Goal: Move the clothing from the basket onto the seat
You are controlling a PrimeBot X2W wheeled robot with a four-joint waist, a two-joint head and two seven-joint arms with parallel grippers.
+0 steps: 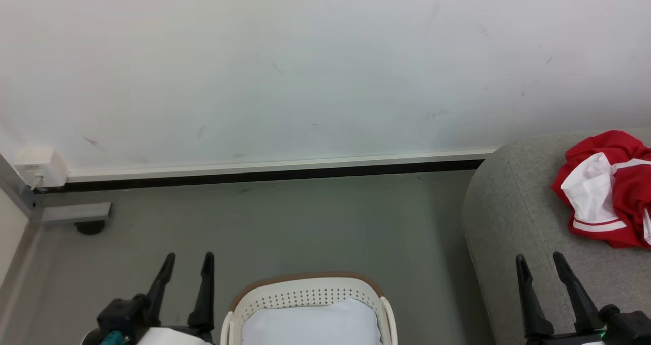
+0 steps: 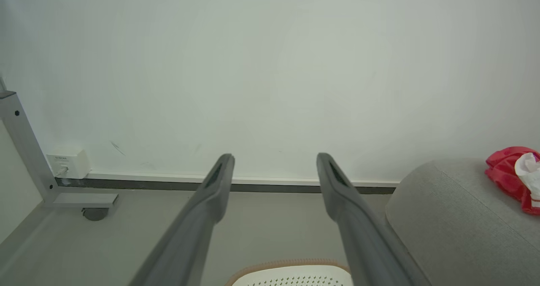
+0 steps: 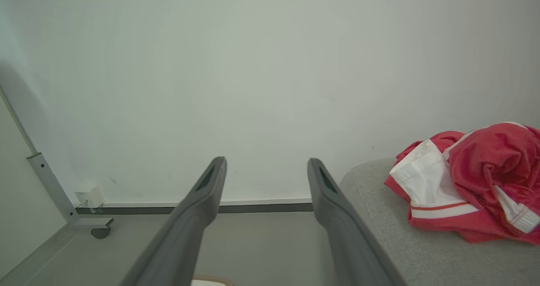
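- The large light grey fabric-upholstered seat (image 1: pixel 513 218) stands at the right, close enough to the basket for a short carry.
- The small oval cream-white perforated basket with a brown rim (image 1: pixel 305 276) sits near and central, and a pale blue-white pad (image 1: pixel 310 324) shows inside it.
- The bright red-and-white sports clothing (image 1: pixel 625 182) lies crumpled on the seat, so the transfer looks done.
- The left gripper (image 1: pixel 189 256) and right gripper (image 1: pixel 538 256) flank the basket, fingers parted and empty, apparently at rest.

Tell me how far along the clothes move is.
Done: the clothing lies crumpled on the seat. In hand: nothing; the left gripper and right gripper hover with jaws open and empty. Left: apparently nothing, since the basket holds a pale pad and no red fabric where visible, though its near part is cut off in the head view.
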